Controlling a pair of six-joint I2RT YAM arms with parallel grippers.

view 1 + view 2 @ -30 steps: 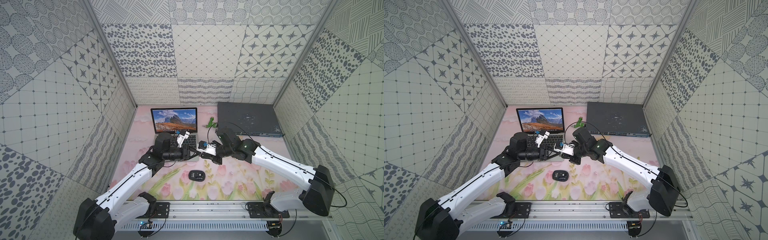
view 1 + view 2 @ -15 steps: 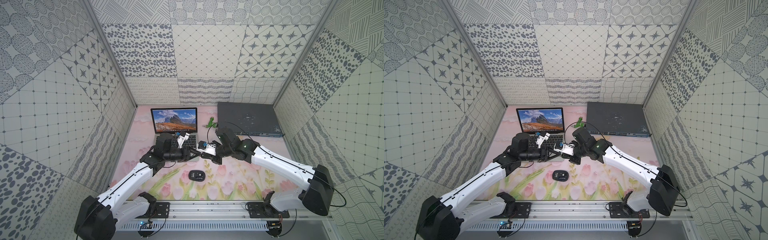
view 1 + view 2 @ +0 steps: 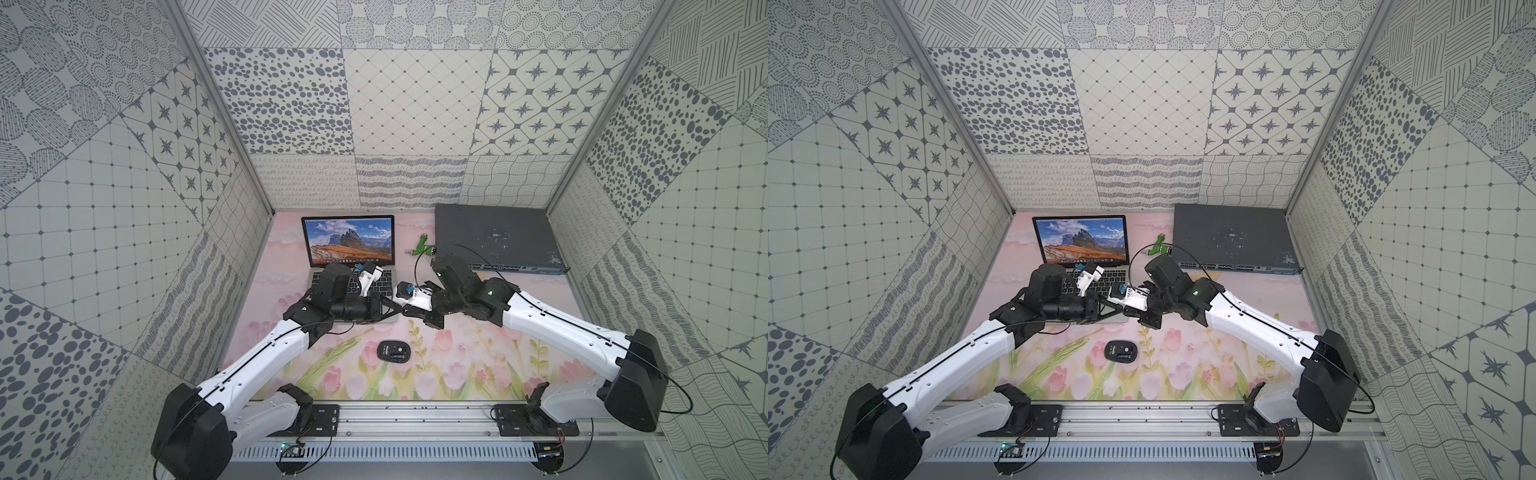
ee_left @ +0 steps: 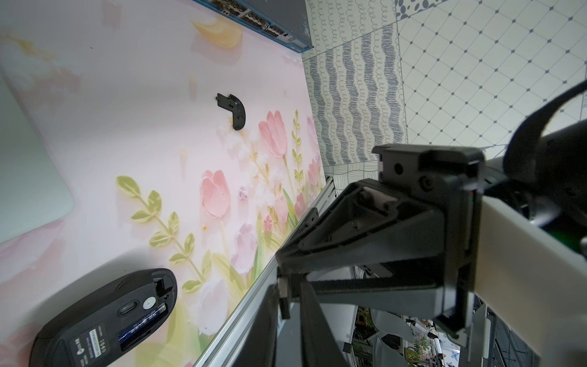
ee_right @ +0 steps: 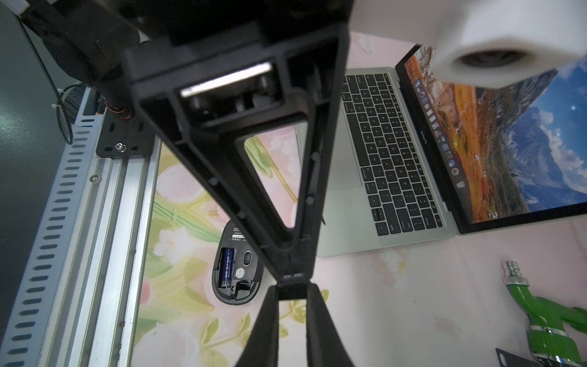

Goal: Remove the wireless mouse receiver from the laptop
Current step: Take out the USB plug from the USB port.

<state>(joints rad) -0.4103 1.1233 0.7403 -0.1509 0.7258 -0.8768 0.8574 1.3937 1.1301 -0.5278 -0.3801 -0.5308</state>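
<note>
Pinching wireless mouse receiver (image 5: 292, 291), tiny black stub, right fingers (image 5: 266, 327) clamped on it, grip of left fingers (image 4: 265, 333) unclear

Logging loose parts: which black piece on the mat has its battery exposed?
The oval mouse, lying belly up with its bay open and a blue cell inside. The small curved cover lies apart from it, flat and holding nothing.

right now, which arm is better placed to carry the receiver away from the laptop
Right, probably. The right gripper has its jaws shut on the receiver, clear of the laptop. The left gripper meets it tip to tip, but its grip is unclear.
</note>
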